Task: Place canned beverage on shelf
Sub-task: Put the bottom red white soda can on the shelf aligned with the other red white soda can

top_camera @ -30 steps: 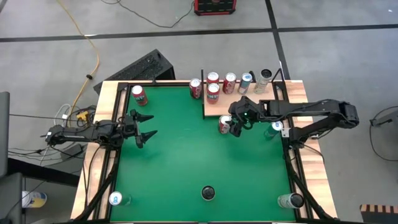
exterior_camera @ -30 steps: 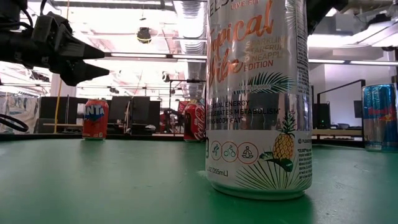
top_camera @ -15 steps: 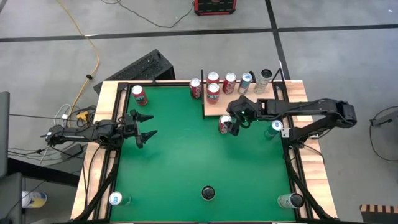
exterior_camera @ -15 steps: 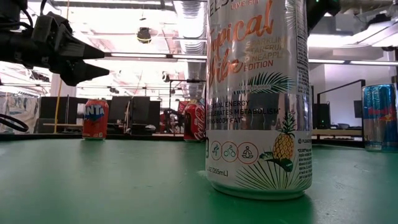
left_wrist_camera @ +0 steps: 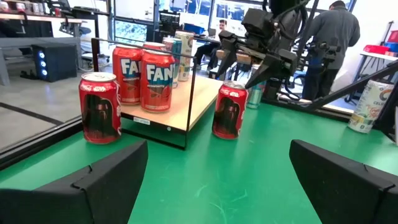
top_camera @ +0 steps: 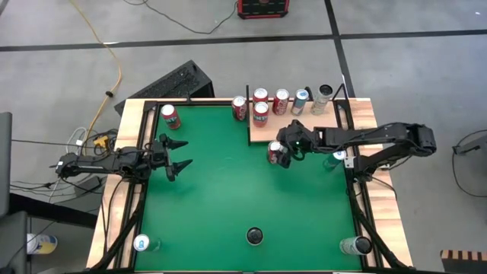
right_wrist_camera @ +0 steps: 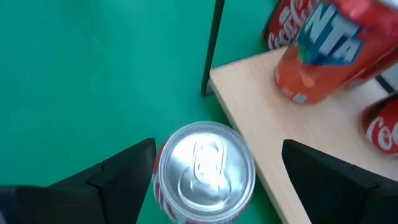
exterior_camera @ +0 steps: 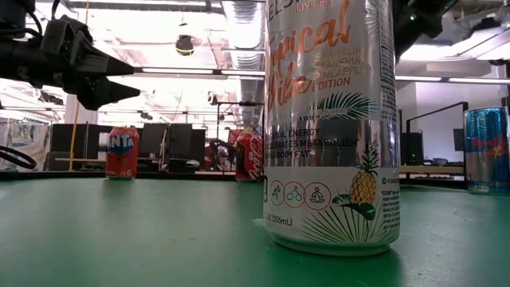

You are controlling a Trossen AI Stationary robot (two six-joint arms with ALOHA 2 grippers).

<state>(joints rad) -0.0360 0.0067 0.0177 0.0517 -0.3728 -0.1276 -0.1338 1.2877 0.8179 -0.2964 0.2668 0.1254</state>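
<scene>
A red can (top_camera: pixel 275 153) stands upright on its base on the green table, right by the near-left corner of the pale wood shelf (top_camera: pixel 304 128); it also shows in the left wrist view (left_wrist_camera: pixel 230 111) and, by its silver top, in the right wrist view (right_wrist_camera: pixel 206 171). My right gripper (top_camera: pixel 280 151) is open over this can, one finger (right_wrist_camera: pixel 118 177) on either side of its top; I see no touch. My left gripper (top_camera: pixel 185 152) is open and empty near the table's left edge, above the green surface.
Several cans stand on the shelf, among them orange Fanta cans (left_wrist_camera: pixel 158 79). Loose cans stand at the far left (top_camera: pixel 170 116), beside the shelf's left post (top_camera: pixel 240 108), by the right rail (top_camera: pixel 338 156), at both near corners, and near the front edge (exterior_camera: pixel 331 119).
My right gripper has moved a little toward the table's left and down, coming over the red can beside the shelf. The can has stayed where it was.
</scene>
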